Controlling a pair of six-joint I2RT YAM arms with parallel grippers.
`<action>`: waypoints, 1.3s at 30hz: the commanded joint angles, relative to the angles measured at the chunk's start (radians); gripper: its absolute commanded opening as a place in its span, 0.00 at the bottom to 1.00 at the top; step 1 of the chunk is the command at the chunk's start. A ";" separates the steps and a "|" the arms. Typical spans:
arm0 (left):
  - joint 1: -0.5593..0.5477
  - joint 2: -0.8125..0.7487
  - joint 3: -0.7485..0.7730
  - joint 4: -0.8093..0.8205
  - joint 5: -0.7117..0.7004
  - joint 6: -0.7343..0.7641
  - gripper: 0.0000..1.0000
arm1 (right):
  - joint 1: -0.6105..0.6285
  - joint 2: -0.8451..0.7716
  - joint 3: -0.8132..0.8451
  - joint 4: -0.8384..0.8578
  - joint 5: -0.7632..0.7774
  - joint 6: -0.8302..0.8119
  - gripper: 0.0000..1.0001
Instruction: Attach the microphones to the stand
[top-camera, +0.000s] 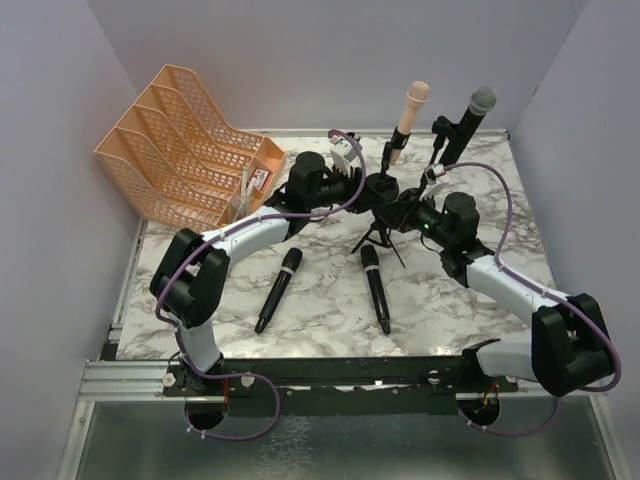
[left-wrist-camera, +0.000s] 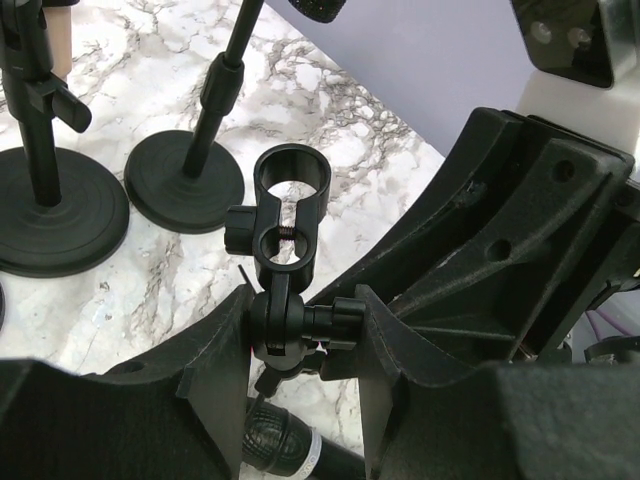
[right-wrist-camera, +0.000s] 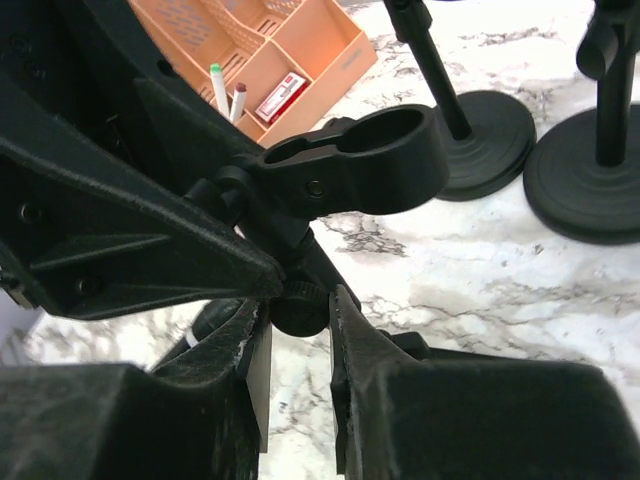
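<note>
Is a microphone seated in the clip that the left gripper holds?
No, the clip above the left gripper is an empty ring with nothing seated in it.

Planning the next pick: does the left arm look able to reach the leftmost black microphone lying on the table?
Likely yes once freed: nothing covers the microphone, but its fingers now grip the clip mount.

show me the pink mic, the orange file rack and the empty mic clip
pink mic (top-camera: 404, 123), top view, on its pale handle
orange file rack (top-camera: 150, 150), top view, on a mesh divider
empty mic clip (right-wrist-camera: 400, 172), right wrist view, on the ring's outer wall
</note>
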 joint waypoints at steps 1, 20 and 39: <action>0.002 -0.010 0.014 0.062 0.051 -0.039 0.21 | 0.001 0.007 -0.018 0.082 -0.042 -0.110 0.11; 0.035 0.021 0.064 0.060 0.125 -0.264 0.20 | 0.028 -0.085 -0.028 -0.013 -0.050 -0.590 0.04; 0.058 -0.130 -0.064 0.075 0.013 -0.109 0.88 | 0.027 -0.089 -0.066 0.143 -0.005 -0.308 0.02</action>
